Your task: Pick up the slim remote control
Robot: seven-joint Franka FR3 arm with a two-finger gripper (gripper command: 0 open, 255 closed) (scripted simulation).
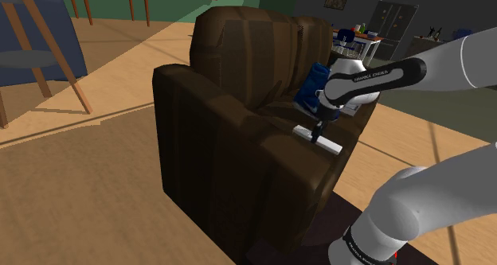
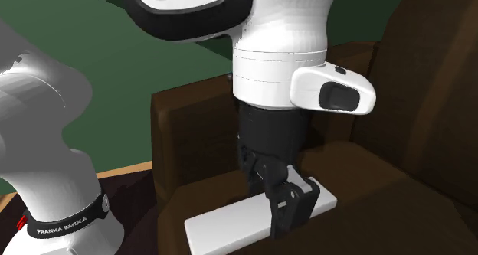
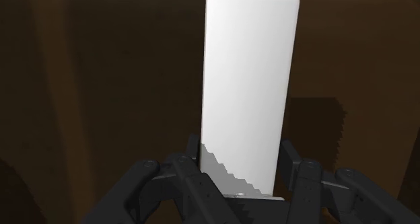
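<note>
Progress check on grabbing the remote [image 3: 249, 75]: I'd call it roughly halfway. My gripper [image 3: 241, 152] is down on it and straddles it near one end. In the wrist view the two black fingers [image 3: 192, 163] sit right against the long edges, one on each side, spread only as wide as the remote itself. So as far as I can judge it's clamped, not just hovering around it.

What's left is the actual pick-up. In the second exterior view the remote [image 2: 222, 223] lies flat on the brown armchair [image 2: 429, 100] cushion under the gripper [image 2: 295, 215], with no gap I can see beneath it. I'm reading that as gripped but not lifted.

One small worry is that I'm holding near an end rather than the middle. The long free part might sag or twist once it comes off the cushion. That's a guess from the wrist view, nothing more.

Surroundings are pretty harmless. In the shoulder view the remote [image 1: 328, 144] is on the armchair [image 1: 215, 144] with my gripper [image 1: 318, 130] over it. A blue thing [image 1: 309, 88] sits on the chair just behind my hand, and I can't tell what it is. The chair back rises beyond that, but straight up looks open. A wooden easel [image 1: 48, 56] stands well apart on the wood floor [image 1: 80, 192].
</note>
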